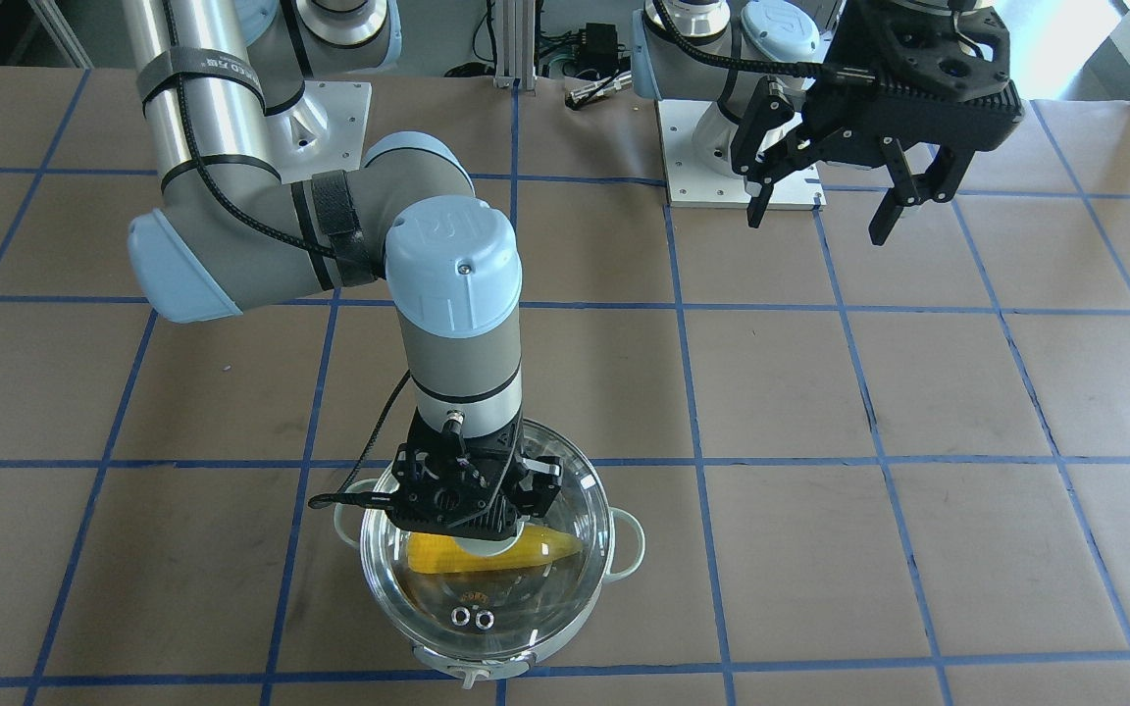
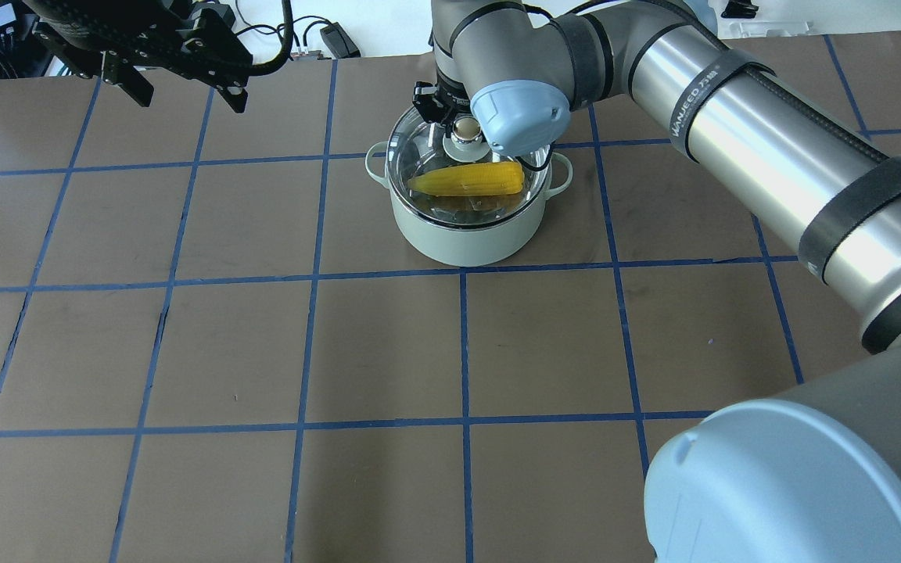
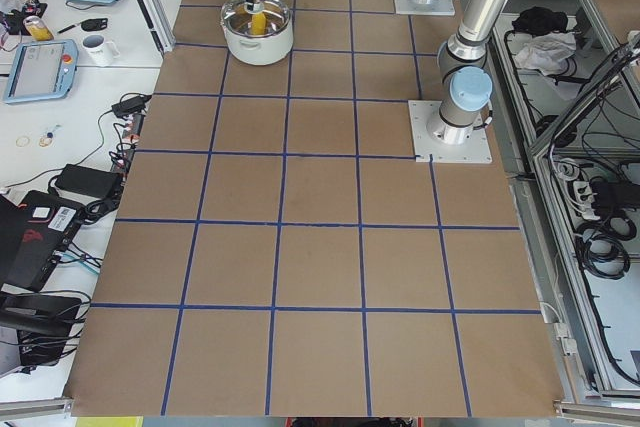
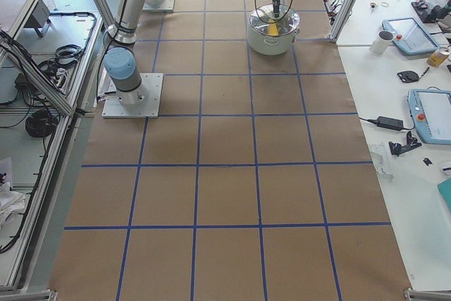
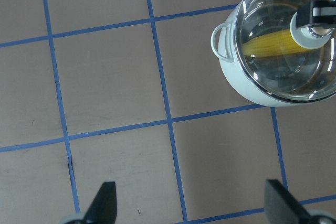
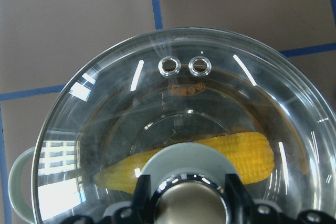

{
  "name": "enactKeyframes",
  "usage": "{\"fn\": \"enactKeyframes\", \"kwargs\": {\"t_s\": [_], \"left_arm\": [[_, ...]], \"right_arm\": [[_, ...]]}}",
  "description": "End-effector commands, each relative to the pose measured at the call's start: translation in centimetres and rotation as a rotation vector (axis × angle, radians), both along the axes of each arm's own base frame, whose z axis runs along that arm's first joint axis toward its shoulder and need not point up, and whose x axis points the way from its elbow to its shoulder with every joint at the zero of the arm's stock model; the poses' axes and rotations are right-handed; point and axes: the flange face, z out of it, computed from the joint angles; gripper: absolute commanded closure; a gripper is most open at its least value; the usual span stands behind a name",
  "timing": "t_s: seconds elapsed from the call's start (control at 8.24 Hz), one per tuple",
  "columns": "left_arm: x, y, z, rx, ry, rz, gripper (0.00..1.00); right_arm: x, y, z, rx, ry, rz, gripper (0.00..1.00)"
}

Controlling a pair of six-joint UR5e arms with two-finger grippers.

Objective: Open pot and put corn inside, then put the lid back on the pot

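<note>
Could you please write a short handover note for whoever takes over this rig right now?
The left claw is open and empty, raised well away from the pot.
The right claw is closed on the knob of the glass lid.
The corn cob lies inside the pot, under the lid.
Done: corn in, lid on top of the pot.
Left: confirm the lid sits flush (hard to tell), release the knob, withdraw the right arm.

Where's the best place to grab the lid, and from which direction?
Grip the knob at the centre of the lid, coming straight down from above. It stands upright, while the glass dome is smooth and sloped and its rim sits on the pot.
</note>
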Motion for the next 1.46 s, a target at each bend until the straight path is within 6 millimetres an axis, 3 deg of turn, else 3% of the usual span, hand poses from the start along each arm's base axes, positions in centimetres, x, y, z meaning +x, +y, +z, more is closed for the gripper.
{"fn": "enactKeyframes", "kwargs": {"t_s": [0.0,1.33], "left_arm": [[0.0,0.0,0.0,0.000,0.000,0.000,0.00],[0.0,0.1,0.1,-0.001,0.002,0.000,0.00]], "right_arm": [[0.0,0.0,-0.2,0.002,-0.001,-0.003,0.77],[0.2,0.4,0.2,0.026,-0.029,-0.035,0.77]]}}
